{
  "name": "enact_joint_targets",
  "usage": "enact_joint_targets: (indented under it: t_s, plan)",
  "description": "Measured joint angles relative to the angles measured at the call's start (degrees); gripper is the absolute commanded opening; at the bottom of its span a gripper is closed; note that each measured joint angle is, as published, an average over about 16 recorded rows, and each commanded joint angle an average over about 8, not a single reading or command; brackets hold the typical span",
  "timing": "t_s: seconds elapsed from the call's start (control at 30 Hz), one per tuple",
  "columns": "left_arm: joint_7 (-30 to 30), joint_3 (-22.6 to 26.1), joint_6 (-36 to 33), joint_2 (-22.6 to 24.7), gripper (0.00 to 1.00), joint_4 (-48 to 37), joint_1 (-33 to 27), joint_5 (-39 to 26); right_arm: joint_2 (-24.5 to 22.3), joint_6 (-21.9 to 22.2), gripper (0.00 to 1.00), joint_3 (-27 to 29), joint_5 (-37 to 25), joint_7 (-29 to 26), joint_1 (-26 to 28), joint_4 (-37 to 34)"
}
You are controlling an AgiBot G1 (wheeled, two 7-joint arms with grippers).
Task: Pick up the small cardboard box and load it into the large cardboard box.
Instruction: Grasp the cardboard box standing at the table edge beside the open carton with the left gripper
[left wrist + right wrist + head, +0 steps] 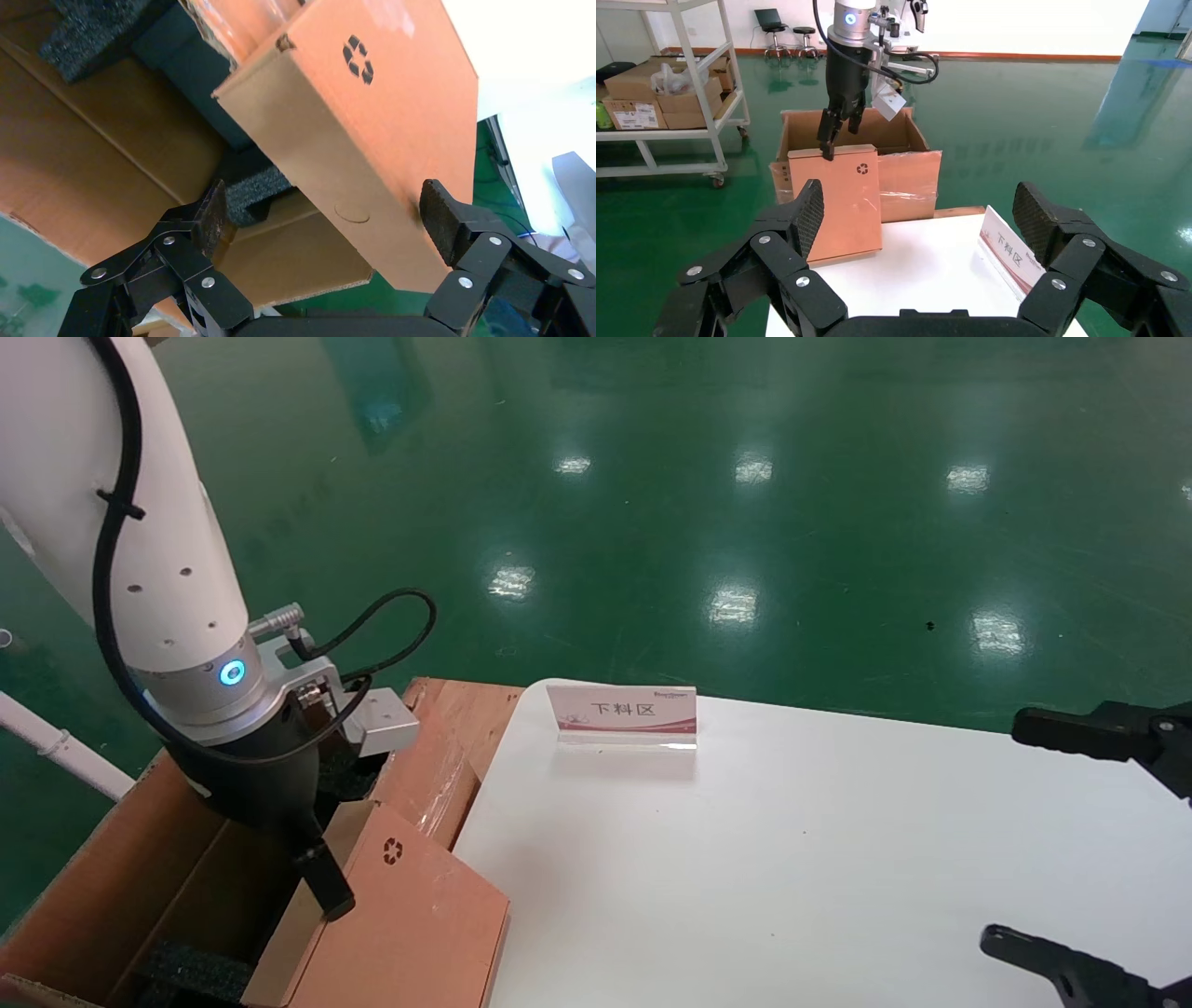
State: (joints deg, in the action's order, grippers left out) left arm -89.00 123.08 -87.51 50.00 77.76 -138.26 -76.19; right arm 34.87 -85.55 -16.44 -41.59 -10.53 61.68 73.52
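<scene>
The small cardboard box (pixel 410 915), brown with a recycling symbol, stands tilted at the table's left edge, its top edge leaning over the large cardboard box (pixel 112 887). My left gripper (pixel 321 873) is open and straddles that top edge. In the left wrist view, one pad (pixel 439 217) lies against the small box's (pixel 393 119) broad face. The other pad (pixel 211 217) is well apart from it, over the black foam (pixel 260 186). The large box's taped flap (pixel 909 182) hangs toward the table. My right gripper (pixel 1010 831) is open and empty over the table's right side.
A white table (pixel 792 859) carries a small red-and-white sign (pixel 622 714) near its back edge. In the right wrist view, a white shelf rack (pixel 666 91) with cartons stands beyond the large box. Green floor surrounds the table.
</scene>
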Motion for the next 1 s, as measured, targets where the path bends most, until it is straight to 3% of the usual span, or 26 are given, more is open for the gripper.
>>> enact_joint_targets:
  t_s: [1.0]
  plan:
    - [5.4, 2.1, 3.2, -2.2, 1.00, -0.3, 3.2, 5.2, 0.0, 0.1, 1.00, -0.1, 0.1, 0.1, 0.0, 0.0]
